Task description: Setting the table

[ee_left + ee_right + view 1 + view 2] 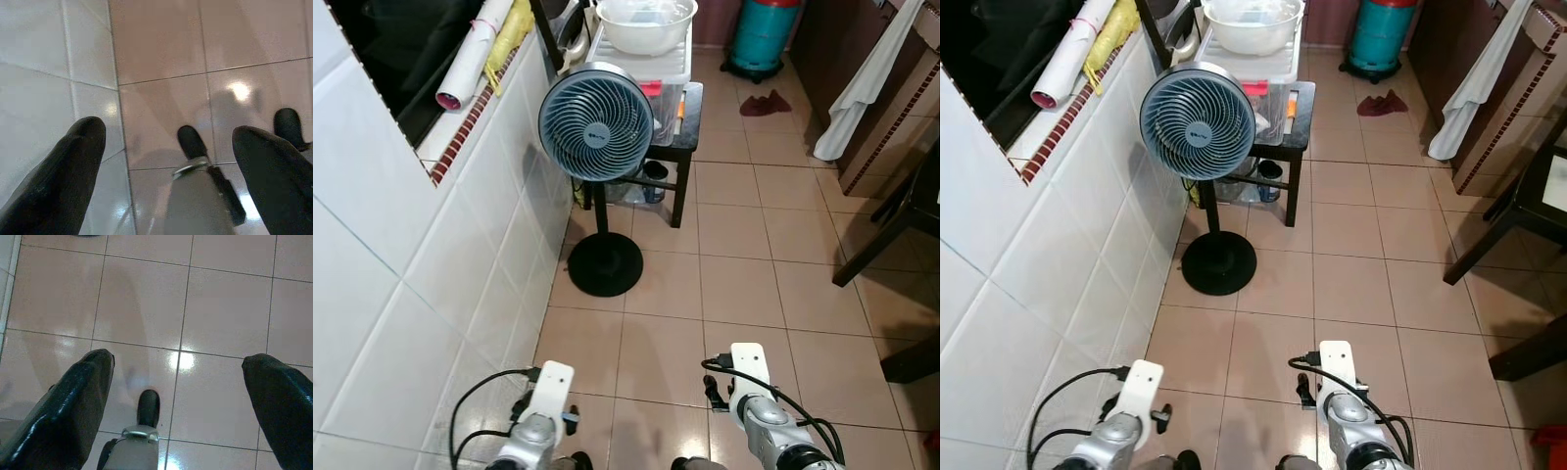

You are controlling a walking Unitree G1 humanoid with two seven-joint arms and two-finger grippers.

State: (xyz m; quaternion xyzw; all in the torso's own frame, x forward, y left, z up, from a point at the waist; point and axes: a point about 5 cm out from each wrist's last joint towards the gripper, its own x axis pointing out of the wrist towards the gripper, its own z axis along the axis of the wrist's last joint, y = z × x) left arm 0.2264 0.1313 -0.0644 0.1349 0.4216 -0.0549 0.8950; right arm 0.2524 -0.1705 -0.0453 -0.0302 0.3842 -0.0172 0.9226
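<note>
Head views show the robot standing in a tiled passage, both arms hanging low with nothing in either gripper, which fits a robot walking toward its work, not handling anything. Ahead, a standing fan (596,122) is beside the white tiled wall (401,294), and behind it a dark stool (683,147) carries a clear storage box topped by a white basin (646,24); any tableware may be in there, though it is too small to tell. A dark table leg (881,240) at the right edge probably belongs to the table to be set. Wrist views add what the head views cut off: the left gripper (168,147) and right gripper (178,377) are spread wide, empty, over floor tiles (225,298).
</note>
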